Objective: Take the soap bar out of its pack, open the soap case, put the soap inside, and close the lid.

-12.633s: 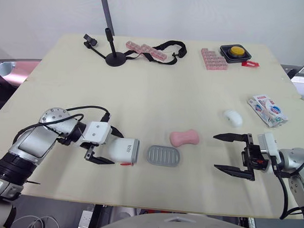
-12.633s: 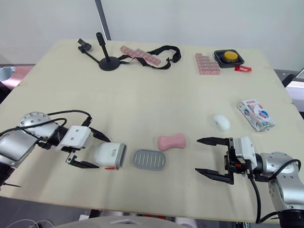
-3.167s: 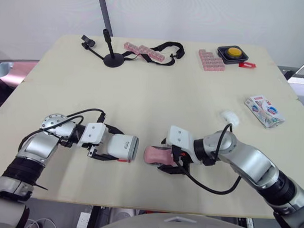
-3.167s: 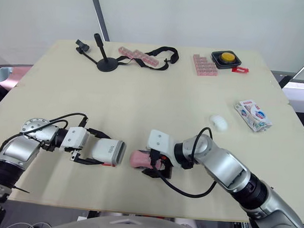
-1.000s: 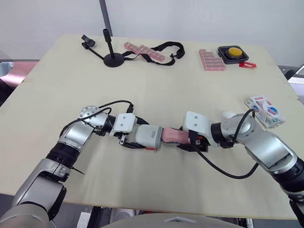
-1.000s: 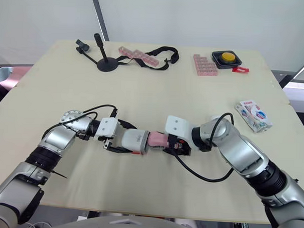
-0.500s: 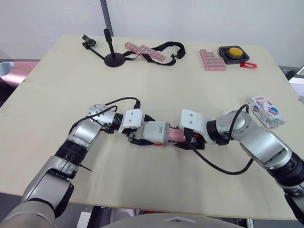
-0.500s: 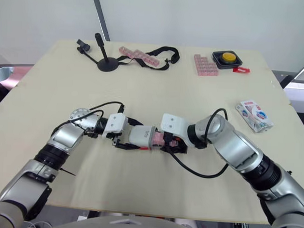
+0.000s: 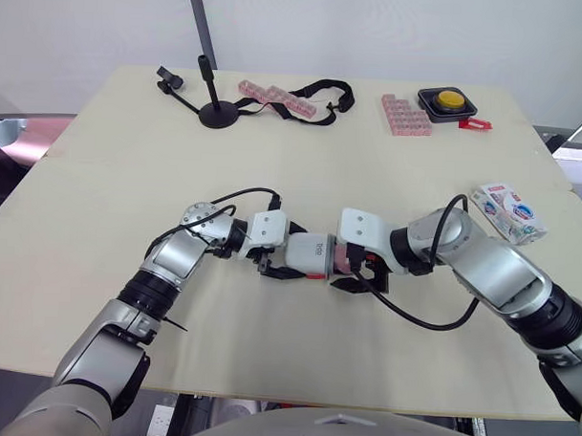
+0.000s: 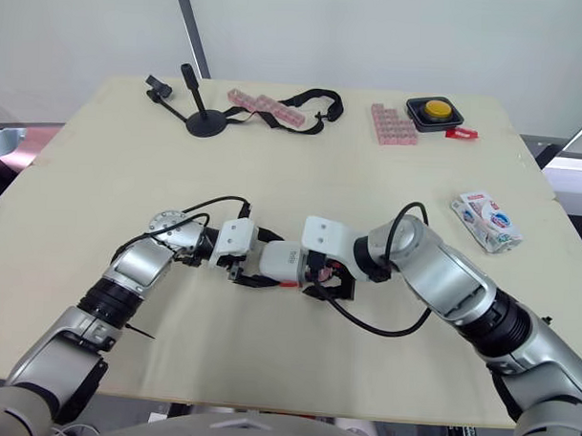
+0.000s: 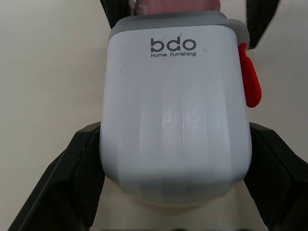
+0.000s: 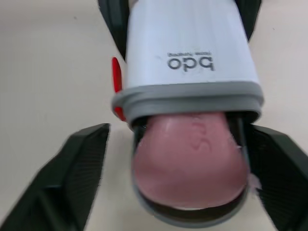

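Observation:
In the middle of the table my left gripper [image 9: 286, 259] is shut on the white soap case [image 9: 307, 255], its fingers [image 11: 72, 178] pressed against both sides of the case [image 11: 175, 110]. The pink soap bar [image 12: 190, 149] lies on a grey tray [image 12: 192, 219] and is pushed most of the way into the case's open end. My right gripper [image 9: 352, 270] faces that end and is open, with one finger [image 12: 82, 168] standing clear of the tray. The soap pack [image 9: 507, 212] lies at the table's right edge.
Along the far edge stand a black phone stand [image 9: 215, 110], pink pill boxes [image 9: 279, 96] with a black strap [image 9: 324, 88], a pink block [image 9: 405, 115] and a yellow button in a black box [image 9: 448, 99]. A red tag [image 9: 476, 123] lies beside it.
The soap and tray have gone deeper into the case, so less pink shows. My right gripper's fingers have spread apart. Both grippers shifted toward each other.

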